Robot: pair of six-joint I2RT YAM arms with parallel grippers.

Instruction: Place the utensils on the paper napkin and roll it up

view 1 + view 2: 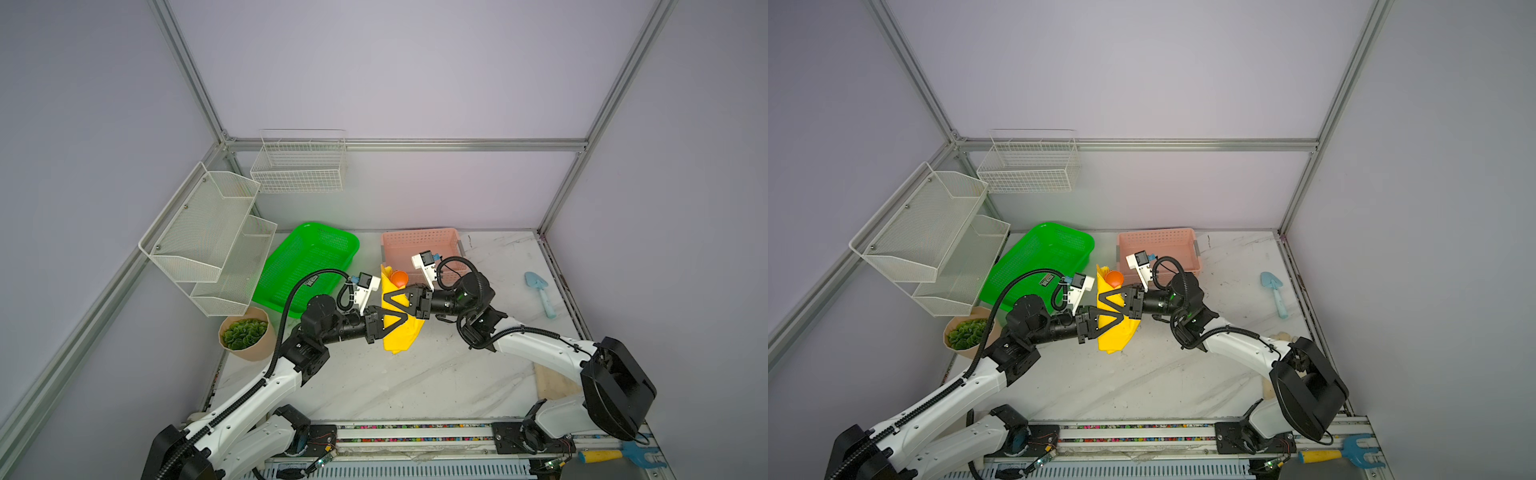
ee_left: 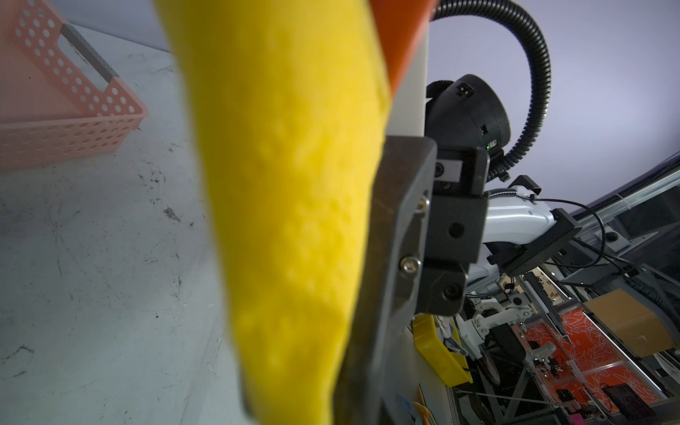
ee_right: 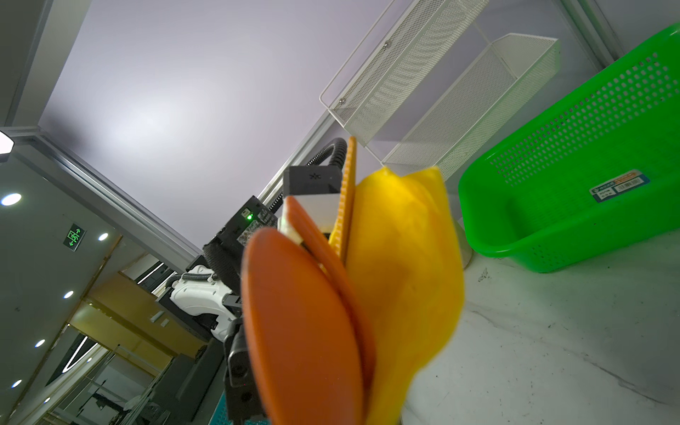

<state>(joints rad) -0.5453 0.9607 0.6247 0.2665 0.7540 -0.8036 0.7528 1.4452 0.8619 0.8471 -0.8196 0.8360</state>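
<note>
Both left gripper [image 1: 405,316] and right gripper [image 1: 385,296] clamp the napkin [image 1: 401,340]; only the right wrist view shows the fork [image 3: 347,184] beside the spoon [image 3: 294,323].

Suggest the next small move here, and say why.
Probably twist the left jaws a little to wind the napkin tighter. Both pairs of jaws are shut on it, the spoon bowl pokes out the far end, and the near end hangs loose and flared.

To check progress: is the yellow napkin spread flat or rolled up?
Rolled up: in both top views the napkin is a narrow bundle, the orange spoon poking out one end.
</note>
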